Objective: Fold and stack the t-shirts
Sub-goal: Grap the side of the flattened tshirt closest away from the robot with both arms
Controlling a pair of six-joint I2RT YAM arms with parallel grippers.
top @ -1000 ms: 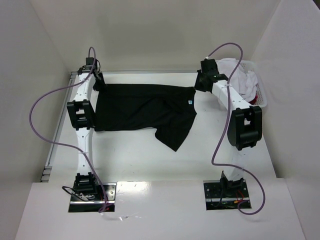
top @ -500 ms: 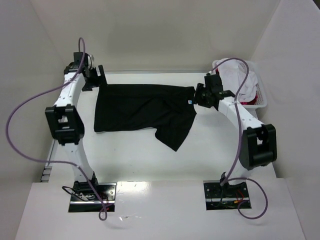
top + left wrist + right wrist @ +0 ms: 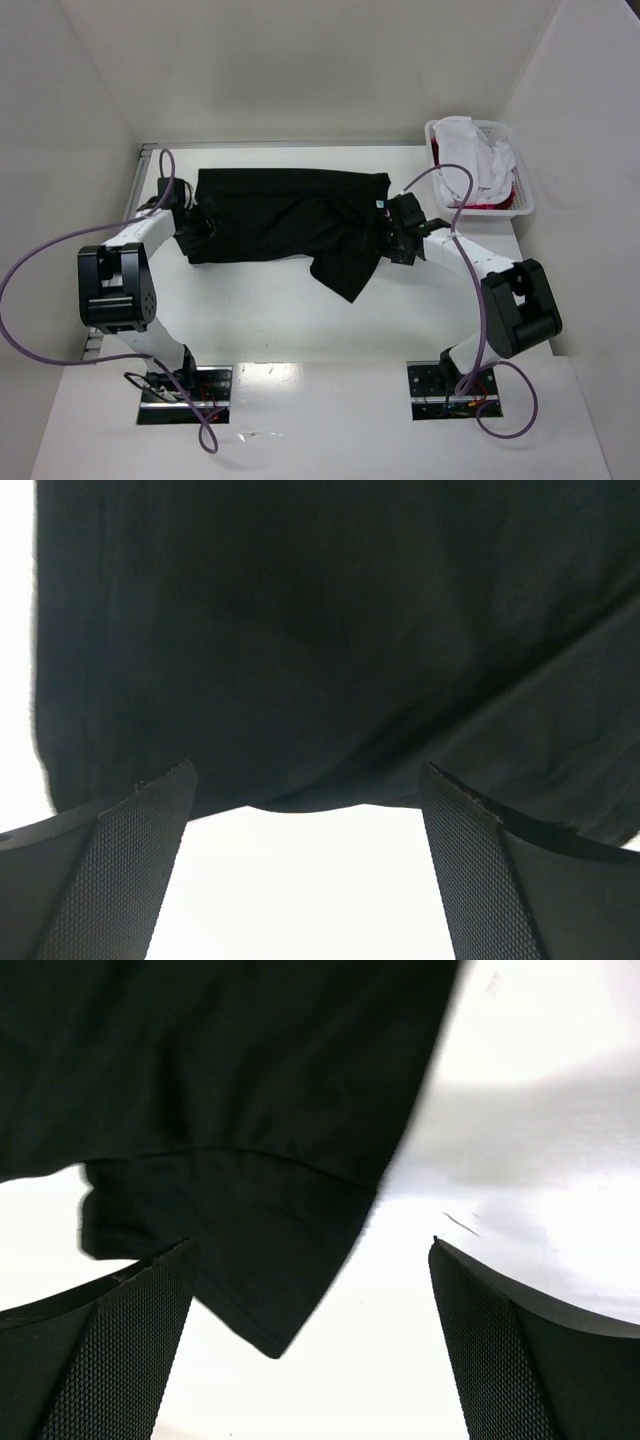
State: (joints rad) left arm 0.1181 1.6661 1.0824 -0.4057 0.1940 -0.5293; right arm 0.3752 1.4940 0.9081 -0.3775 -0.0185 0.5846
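A black t-shirt (image 3: pixel 285 212) lies spread across the far half of the table, one sleeve (image 3: pixel 345 275) pointing toward the near side. My left gripper (image 3: pixel 196 222) sits low at the shirt's left edge, open, with bare table and the edge of the black cloth (image 3: pixel 320 630) between its fingers, ungripped. My right gripper (image 3: pixel 386 240) stands at the shirt's right edge, also open. In the right wrist view a black sleeve corner (image 3: pixel 260 1280) lies loose between the wide-apart fingers (image 3: pixel 480 1340), ungripped. A white t-shirt (image 3: pixel 472 155) and a red one (image 3: pixel 488 206) lie in the basket.
The white lattice basket (image 3: pixel 528 195) stands at the far right corner against the right wall. White walls close in the table on the left, back and right. A metal rail (image 3: pixel 140 175) runs along the table's left edge.
Both grippers have opened and let go of the black shirt's far corners. Both arms have drawn back to the shirt's left and right edges. The shirt now rests flat.
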